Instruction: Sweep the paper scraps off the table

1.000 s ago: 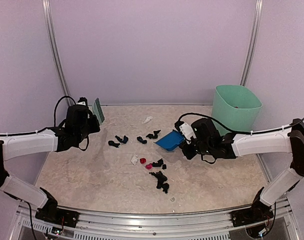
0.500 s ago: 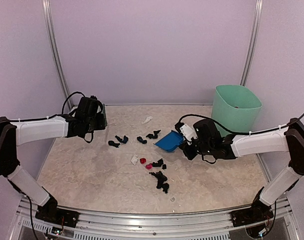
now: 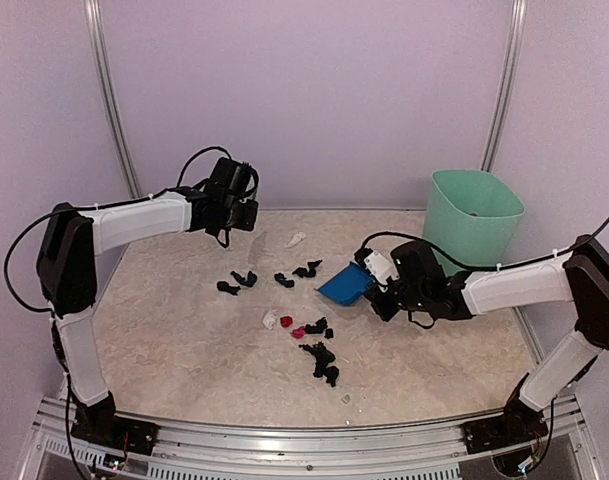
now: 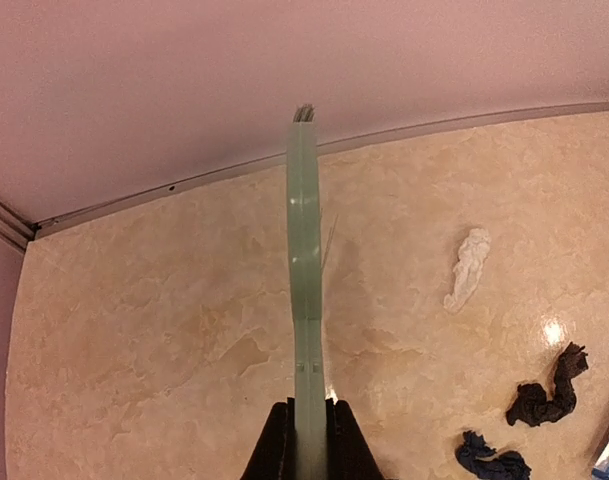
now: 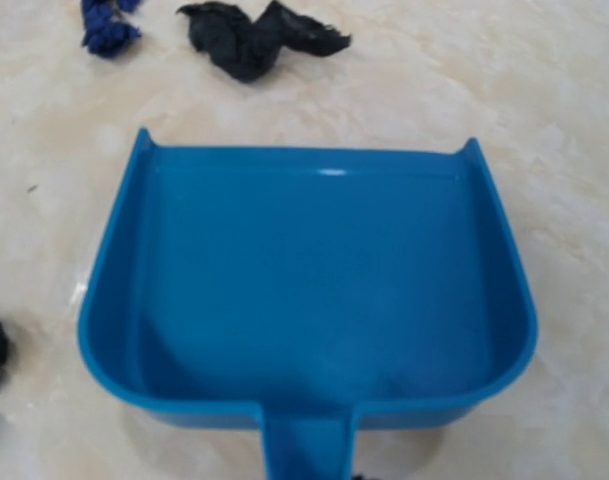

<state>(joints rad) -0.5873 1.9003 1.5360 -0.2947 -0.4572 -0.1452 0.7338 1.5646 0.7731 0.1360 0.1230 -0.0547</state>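
The left end effector, clenched on the green brush, has swung from the left side to the rear, behind the paper scraps strewn across the beige marbled worktop. Sweeping toward the blue dustpan, gripped by the right end effector, may begin. Lilac walls; mint bin.

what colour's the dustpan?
The dustpan is plain solid blue, no pattern; it shows best in the right wrist view.

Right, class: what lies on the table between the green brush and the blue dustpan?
In the top view, a white paper scrap and a few black scraps lie between the brush and the dustpan.
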